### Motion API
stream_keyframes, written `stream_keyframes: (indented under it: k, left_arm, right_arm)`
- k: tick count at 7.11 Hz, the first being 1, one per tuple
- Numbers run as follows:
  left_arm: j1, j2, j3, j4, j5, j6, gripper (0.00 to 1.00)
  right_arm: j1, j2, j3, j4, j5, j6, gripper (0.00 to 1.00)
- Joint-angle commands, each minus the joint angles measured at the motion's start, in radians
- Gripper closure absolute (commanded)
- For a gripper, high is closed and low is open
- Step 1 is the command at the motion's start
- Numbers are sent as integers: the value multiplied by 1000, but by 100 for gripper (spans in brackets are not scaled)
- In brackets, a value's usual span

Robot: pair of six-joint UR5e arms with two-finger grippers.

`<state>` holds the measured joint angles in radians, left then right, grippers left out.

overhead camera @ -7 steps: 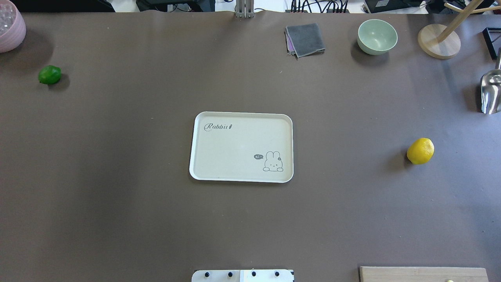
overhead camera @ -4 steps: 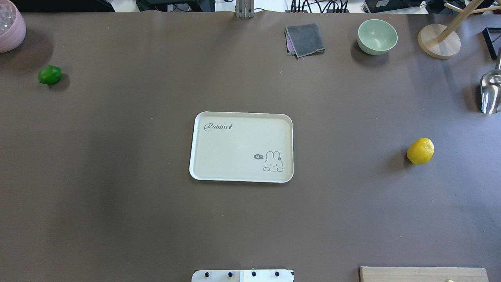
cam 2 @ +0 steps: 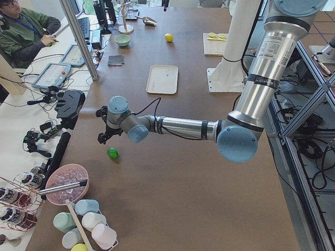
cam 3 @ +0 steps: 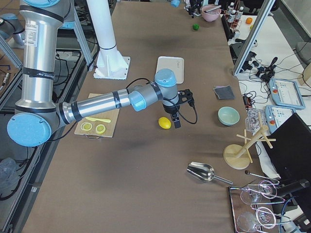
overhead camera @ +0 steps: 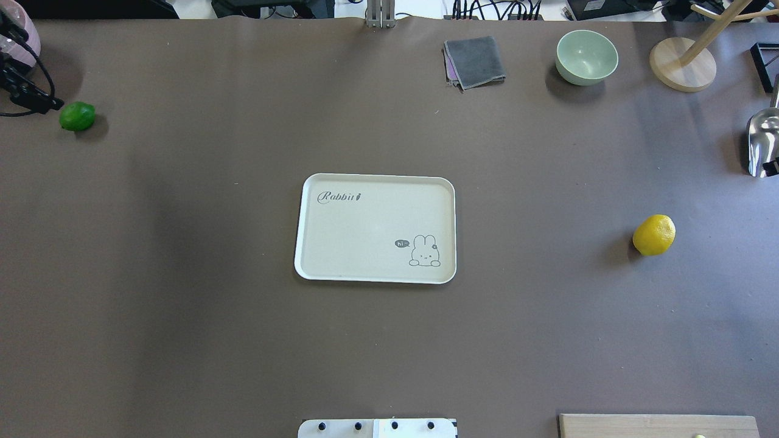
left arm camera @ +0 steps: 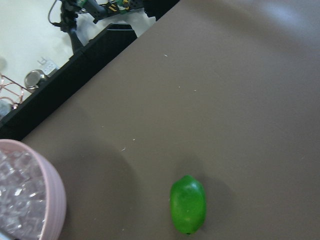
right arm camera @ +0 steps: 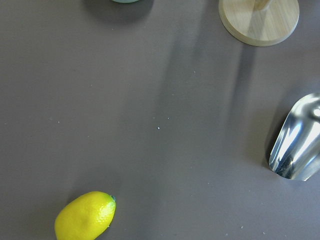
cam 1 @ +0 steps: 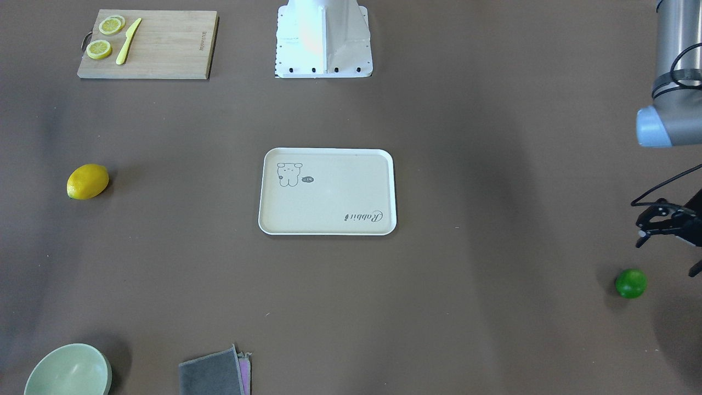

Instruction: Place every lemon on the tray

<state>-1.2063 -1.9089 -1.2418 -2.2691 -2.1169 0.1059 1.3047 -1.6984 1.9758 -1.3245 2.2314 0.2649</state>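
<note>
The green lemon (overhead camera: 77,116) lies at the table's far left, and the left wrist view (left arm camera: 188,204) shows it from above. My left gripper (overhead camera: 44,100) hovers just beside it, above the table; its fingers look spread, with nothing between them (cam 1: 643,227). The yellow lemon (overhead camera: 653,235) lies on the right side and also shows in the right wrist view (right arm camera: 85,216). My right gripper (cam 3: 182,109) hangs over that lemon; only a sliver shows overhead, but it is open. The cream tray (overhead camera: 316,267) sits mid-table with nothing on it.
A pink bowl of ice (left arm camera: 30,200) stands close to the green lemon. A metal scoop (overhead camera: 763,143), a wooden stand (overhead camera: 681,64), a green bowl (overhead camera: 586,56) and a grey cloth (overhead camera: 475,61) are at the back right. A cutting board with lemon slices (cam 1: 145,44) lies near the base.
My left gripper has come into the overhead view at the far left, beside the green lemon. A dark sliver has appeared at the right edge. Lemons and tray have not moved.
</note>
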Motion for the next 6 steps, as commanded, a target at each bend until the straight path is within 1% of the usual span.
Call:
stream_keyframes:
  k: [1,2,3,6]
  left_arm:
    - [67,-39,97,-4,86,1,2]
    - [67,-41,131,-4,118,1,2]
    - [68,-59,166,-4,177,3,3]
    - [80,-62,186,-6,179,-2,3]
  right_arm:
    - [-2,0,0,1,-3,2,0]
    - [-2,0,0,1,-3,1,0]
    - [-2,0,0,1,-3,1,0]
    - [-2,0,0,1,-4,1,0]
